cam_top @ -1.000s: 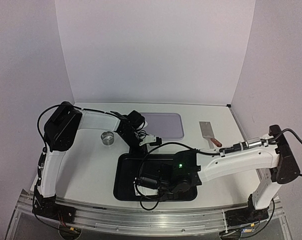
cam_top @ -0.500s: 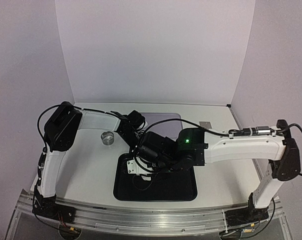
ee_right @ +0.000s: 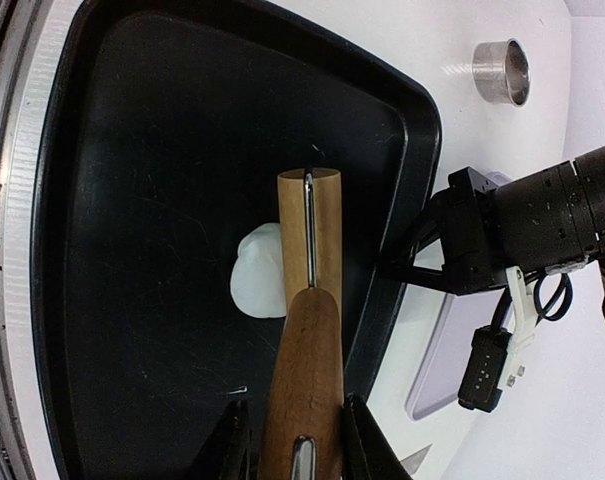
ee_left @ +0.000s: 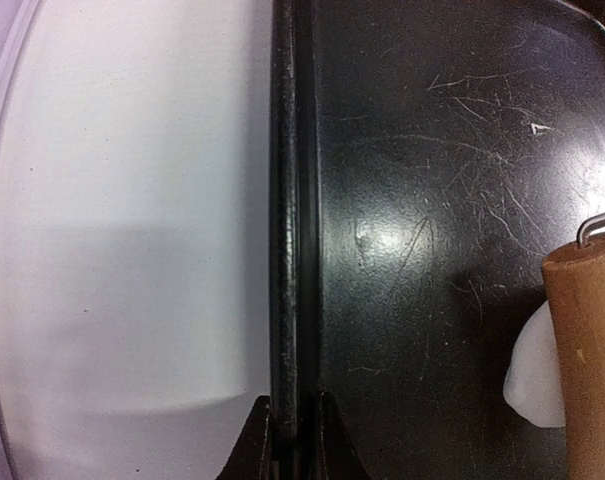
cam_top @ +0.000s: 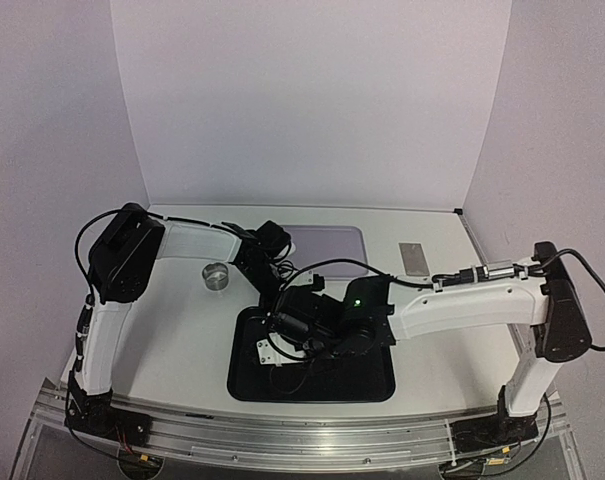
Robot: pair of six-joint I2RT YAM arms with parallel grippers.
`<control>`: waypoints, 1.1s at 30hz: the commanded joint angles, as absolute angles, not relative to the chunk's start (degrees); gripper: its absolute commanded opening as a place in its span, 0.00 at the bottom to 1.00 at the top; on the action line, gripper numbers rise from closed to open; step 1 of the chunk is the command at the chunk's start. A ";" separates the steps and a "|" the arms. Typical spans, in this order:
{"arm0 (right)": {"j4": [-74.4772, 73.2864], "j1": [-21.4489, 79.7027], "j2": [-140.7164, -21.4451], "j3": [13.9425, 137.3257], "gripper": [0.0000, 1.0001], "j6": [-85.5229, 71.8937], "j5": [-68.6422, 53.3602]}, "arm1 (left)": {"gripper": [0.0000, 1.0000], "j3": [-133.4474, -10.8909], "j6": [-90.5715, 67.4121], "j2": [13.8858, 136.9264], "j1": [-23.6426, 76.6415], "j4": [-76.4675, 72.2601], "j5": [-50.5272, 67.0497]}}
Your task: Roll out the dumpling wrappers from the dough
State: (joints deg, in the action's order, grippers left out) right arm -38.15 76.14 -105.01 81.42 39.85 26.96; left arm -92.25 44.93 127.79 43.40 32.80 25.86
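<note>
The dough [ee_right: 256, 272] is a small white lump on the floor of the black tray [ee_right: 132, 150]. My right gripper [ee_right: 302, 440] is shut on the handle of a wooden rolling pin [ee_right: 310, 225], whose roller lies over the dough's far edge. In the top view the right gripper [cam_top: 287, 330] hangs over the tray's left half and hides the dough. My left gripper [ee_left: 294, 440] is shut on the tray's far rim [ee_left: 287, 200]; it also shows in the top view [cam_top: 275, 290]. The pin's end [ee_left: 587, 350] and the dough [ee_left: 535, 378] show in the left wrist view. No dumpling wrappers are in view.
A small metal ring [cam_top: 215, 275] stands on the table left of the left gripper, also in the right wrist view [ee_right: 502, 72]. A lilac mat [cam_top: 327, 250] lies behind the tray [cam_top: 312, 385]. A metal cleaver blade [cam_top: 414, 257] lies at the back right.
My right arm swung from the tray's near side up and back, then came down over the tray's left half with the rolling pin. The left arm has not moved.
</note>
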 commanded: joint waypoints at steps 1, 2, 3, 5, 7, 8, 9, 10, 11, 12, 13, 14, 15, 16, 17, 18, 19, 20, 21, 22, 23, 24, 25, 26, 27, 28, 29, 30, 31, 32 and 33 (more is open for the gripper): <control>-45.13 77.11 -102.58 77.86 0.00 37.13 23.05 | 0.00 -92.94 49.66 128.98 43.79 30.06 16.86; -45.24 77.12 -102.26 77.30 0.00 37.03 23.19 | 0.00 -92.98 49.78 128.97 43.84 30.06 16.71; -45.30 77.09 -102.12 76.89 0.00 37.09 23.42 | 0.00 -92.99 49.83 128.94 43.82 30.08 16.51; -45.27 76.50 -102.94 77.46 0.00 37.61 23.84 | 0.00 -93.00 49.95 128.96 43.85 30.14 16.44; -45.22 75.67 -104.73 79.09 0.00 38.40 23.50 | 0.00 -93.04 49.97 129.04 43.86 30.15 16.44; -45.19 75.43 -105.91 80.08 0.00 39.25 23.63 | 0.00 -93.08 49.94 129.04 43.86 30.23 16.47; -45.20 75.33 -106.86 81.00 0.00 40.02 23.84 | 0.00 -93.08 49.95 129.03 43.86 30.25 16.54; -45.20 75.33 -107.55 81.60 0.00 40.60 23.95 | 0.00 -93.07 49.92 129.02 43.86 30.24 16.60; -45.20 75.33 -107.98 81.87 0.00 40.89 23.92 | 0.00 -93.08 49.86 129.00 43.86 30.25 16.61; -45.26 75.33 -108.07 81.90 0.00 40.82 23.84 | 0.00 -93.16 49.84 128.96 43.86 30.30 16.61; -45.28 75.49 -107.67 81.48 0.00 40.32 23.84 | 0.00 -93.23 49.83 128.97 43.86 30.32 16.59; -45.32 75.74 -106.95 80.96 0.00 39.61 23.87 | 0.00 -93.29 49.83 128.99 43.86 30.32 16.56; -45.48 76.27 -106.06 80.10 0.00 38.95 24.24 | 0.00 -93.37 49.81 128.97 43.86 30.32 16.60; -45.70 77.25 -104.84 78.73 0.00 38.17 24.77 | 0.00 -93.47 49.77 128.94 43.81 30.32 16.73; -46.25 77.98 -103.90 77.77 0.00 37.10 25.00 | 0.00 -93.54 49.75 128.97 43.78 30.32 16.75; -46.87 78.59 -103.06 76.95 0.00 35.99 25.16 | 0.00 -93.59 49.75 129.02 43.77 30.32 16.74; -47.30 78.88 -102.39 76.23 0.00 34.79 25.07 | 0.00 -93.67 49.81 129.11 43.80 30.38 16.63; -47.45 78.92 -101.98 75.96 0.00 33.94 24.98 | 0.00 -93.68 49.95 129.14 43.78 30.38 16.38; -47.46 78.89 -102.05 76.06 0.00 34.00 25.43 | 0.00 -93.69 50.10 129.24 43.83 30.39 16.20; -47.46 78.68 -102.53 76.68 0.00 34.41 25.74 | 0.00 -93.69 50.20 129.26 43.84 30.40 16.02; -47.42 78.31 -103.57 77.64 0.00 34.94 25.84 | 0.00 -93.69 50.32 129.27 43.82 30.40 15.87; -47.36 77.81 -104.96 78.81 0.00 35.52 25.78 | 0.00 -93.66 50.45 129.24 43.83 30.40 15.74; -47.23 77.27 -106.18 79.94 0.00 36.13 25.73 | 0.00 -93.61 50.49 129.16 43.84 30.41 15.66; -47.02 76.87 -107.19 80.89 0.00 36.74 25.70 | 0.00 -93.57 50.48 129.11 43.82 30.41 15.65; -46.72 76.52 -108.01 81.61 0.00 37.25 25.58 | 0.00 -93.51 50.48 129.05 43.85 30.41 15.68; -46.56 76.33 -108.38 81.94 0.00 37.48 25.39 | 0.00 -93.46 50.40 128.96 43.85 30.38 15.73; -46.46 76.25 -108.52 82.13 0.00 37.58 25.22 | 0.00 -93.43 50.28 128.89 43.88 30.35 15.82; -46.47 76.35 -108.33 81.92 0.00 37.09 25.11 | 0.00 -93.47 50.14 128.91 43.88 30.33 15.93; -46.48 76.73 -107.69 81.38 0.00 36.28 25.10 | 0.00 -93.50 50.02 128.93 43.86 30.28 16.07; -46.52 77.31 -106.83 80.66 0.00 35.44 25.19 | 0.00 -93.53 49.94 128.93 43.86 30.24 16.23; -46.75 78.25 -105.92 79.61 0.00 34.69 25.58 | 0.00 -93.60 49.91 128.92 43.85 30.23 16.36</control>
